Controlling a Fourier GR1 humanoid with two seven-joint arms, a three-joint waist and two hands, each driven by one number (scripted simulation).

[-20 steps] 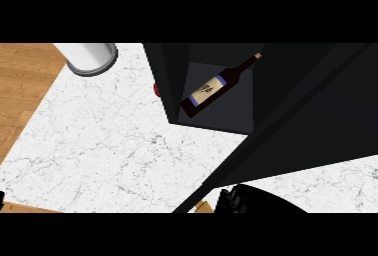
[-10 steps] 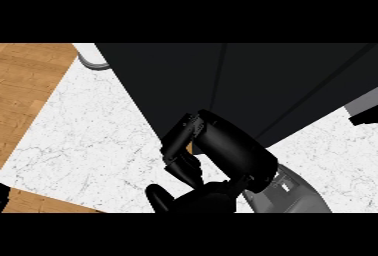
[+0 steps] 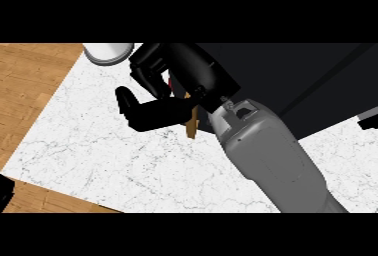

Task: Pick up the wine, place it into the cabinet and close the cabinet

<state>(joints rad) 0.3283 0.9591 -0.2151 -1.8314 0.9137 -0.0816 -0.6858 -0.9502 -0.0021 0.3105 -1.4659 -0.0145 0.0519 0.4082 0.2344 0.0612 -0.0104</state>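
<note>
1. Kitchen counter, seen steeply from above: from my remote seat I look down on a white marble counter top [image 3: 111, 155], with wood flooring [image 3: 29, 80] showing at nine o'clock and again along the seven o'clock corner.

2. Nearest me, one grey forearm [image 3: 269, 160] enters from five o'clock and runs up toward the centre. I take it for the right arm by where it enters.

3. At its end, the right hand [image 3: 173, 75] sits just above centre, toward eleven o'clock. Its fingers are bent and the thumb juts out toward nine o'clock; I cannot tell whether they clasp anything.

4. A thin tan strip [image 3: 191, 122] shows at the wrist, and a small red patch [image 3: 171, 82] peeps out beside the fingers. I cannot say what either is.

5. Beyond, the dark cabinet [image 3: 295, 75] fills the one-to-two o'clock area. A white cylinder [image 3: 109, 51] stands at eleven o'clock on the counter's far edge.

6. The wine bottle is not visible anywhere; I judge it is hidden by the hand or inside the cabinet.

7. Progress, as I read it: the placing looks done or nearly so, with closing the cabinet the step in hand or yet to come. The left hand is only partly in shot, low at the left edge.
</note>
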